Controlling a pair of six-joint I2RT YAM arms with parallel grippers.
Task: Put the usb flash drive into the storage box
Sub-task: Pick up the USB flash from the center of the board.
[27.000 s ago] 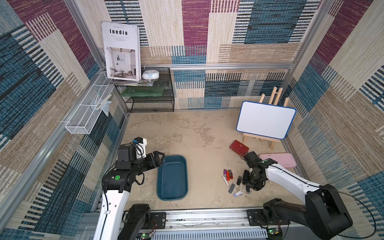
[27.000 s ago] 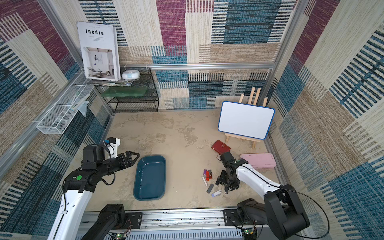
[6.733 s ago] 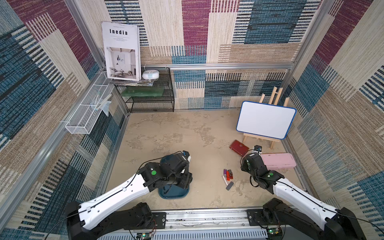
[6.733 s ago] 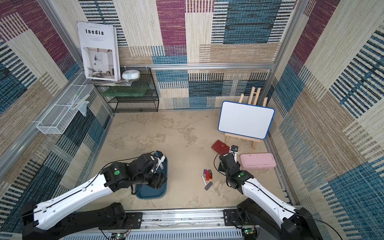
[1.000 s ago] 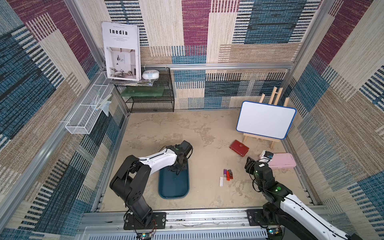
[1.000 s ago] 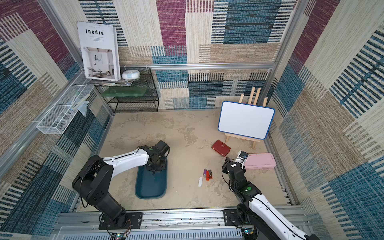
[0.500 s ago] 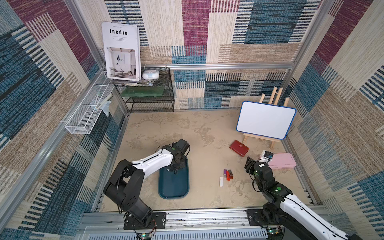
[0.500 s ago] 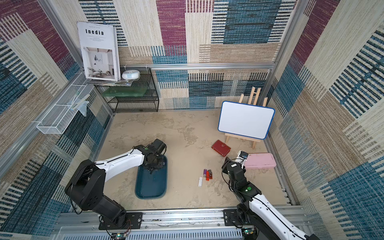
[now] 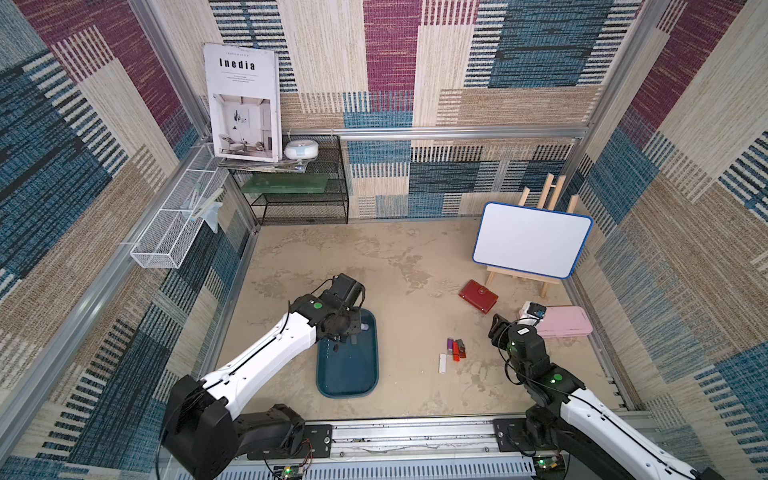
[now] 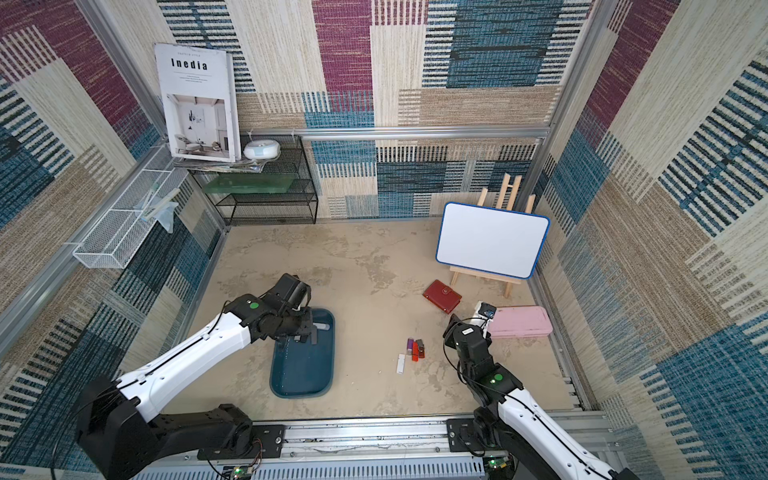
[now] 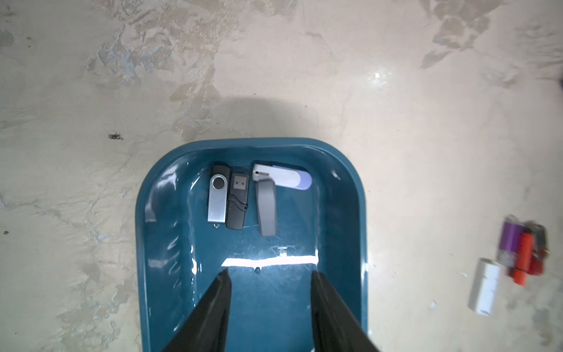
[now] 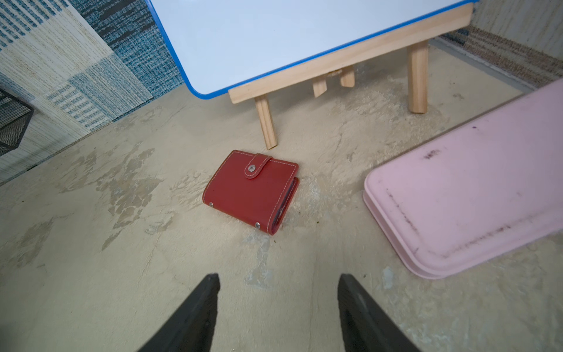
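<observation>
Hovering over the far end of the storage box (image 9: 349, 370), the left gripper (image 11: 270, 274) has its fingers spread, with nothing between them. The box lies on the worktop (image 9: 415, 266) near the front edge, left of centre.

In both top views the left arm covers most of the box's far end. A pale flash drive and a grey one peek out beside the gripper.

The left wrist view shows what the arm partly hides, four flash drives on the box floor against the far wall:
- silver swivel drive (image 11: 217, 198) touching the black drive (image 11: 237, 201)
- grey drive (image 11: 266, 210) a little apart from those two
- white-and-lilac drive (image 11: 283, 176) lying crosswise, touching the grey drive's end

Loose flash drives remain outside the box, toward the middle of the worktop. A tight cluster (image 9: 456, 349) sits there with a white drive (image 9: 443, 363) just beside it. The left wrist view blurs the cluster, but a purple drive (image 11: 509, 240) and a red drive (image 11: 523, 259) can be made out.

The right gripper (image 12: 277, 277) is also spread and empty, above bare worktop near the right edge. The top views do not show its fingers clearly; the right wrist view does. That view faces the red wallet (image 12: 249, 190), the pink case (image 12: 472, 189) and the whiteboard (image 12: 289, 36) on its wooden easel. No flash drives or box appear in it.
</observation>
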